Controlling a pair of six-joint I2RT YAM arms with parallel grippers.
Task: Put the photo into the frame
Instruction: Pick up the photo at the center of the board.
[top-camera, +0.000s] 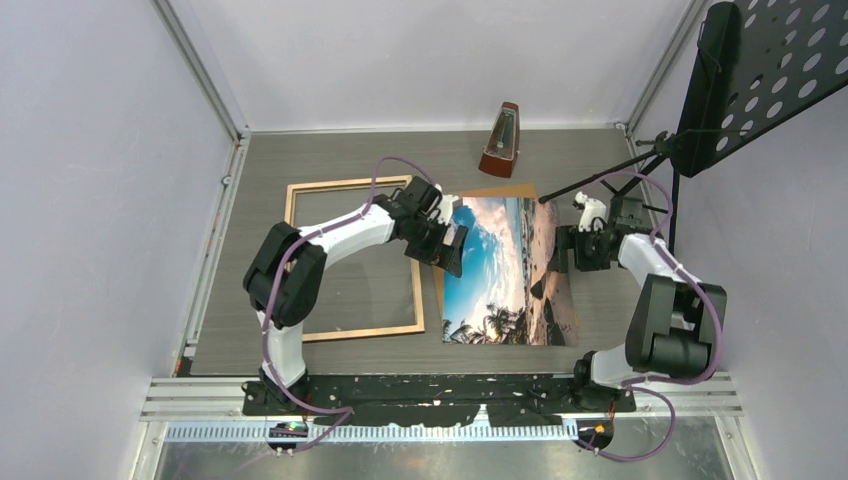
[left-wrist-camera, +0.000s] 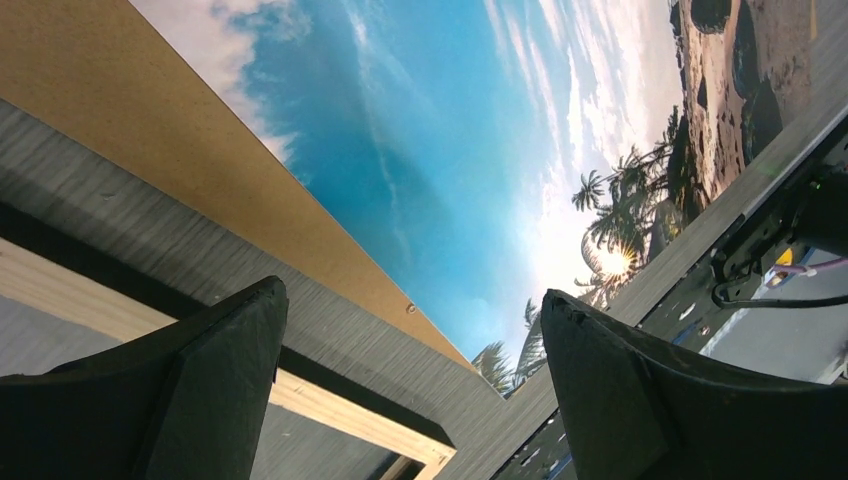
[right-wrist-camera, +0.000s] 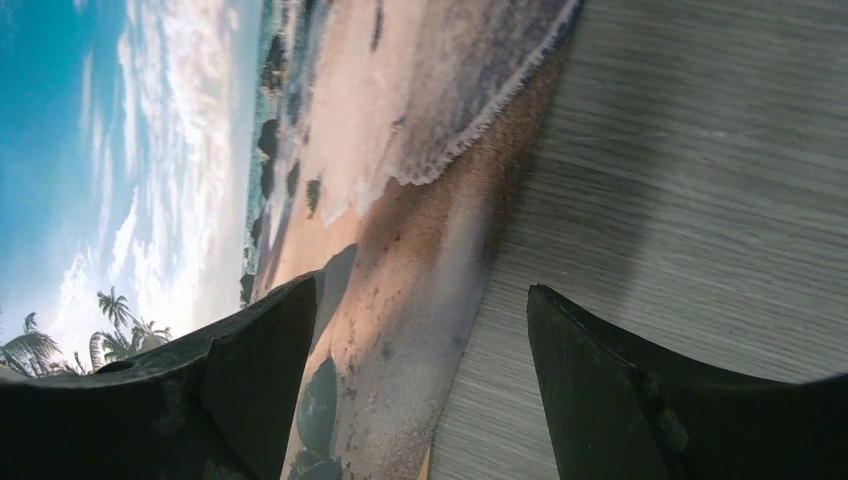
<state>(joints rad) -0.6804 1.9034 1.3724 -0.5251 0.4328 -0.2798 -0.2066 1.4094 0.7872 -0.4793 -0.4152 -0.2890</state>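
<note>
The photo, a glossy beach print, lies face up on the table right of centre, on top of a brown backing sheet. The frame lies flat to its left, wood-coloured face up. My left gripper hovers open at the photo's left edge. From the left wrist I see the photo, the backing sheet and a frame corner beyond the empty gripper. My right gripper is open at the photo's right edge. That edge of the photo runs between the spread fingers of the gripper.
A brown metronome stands at the back centre. A black perforated music stand rises at the back right, with its legs reaching toward the photo's far corner. White walls enclose the table on three sides.
</note>
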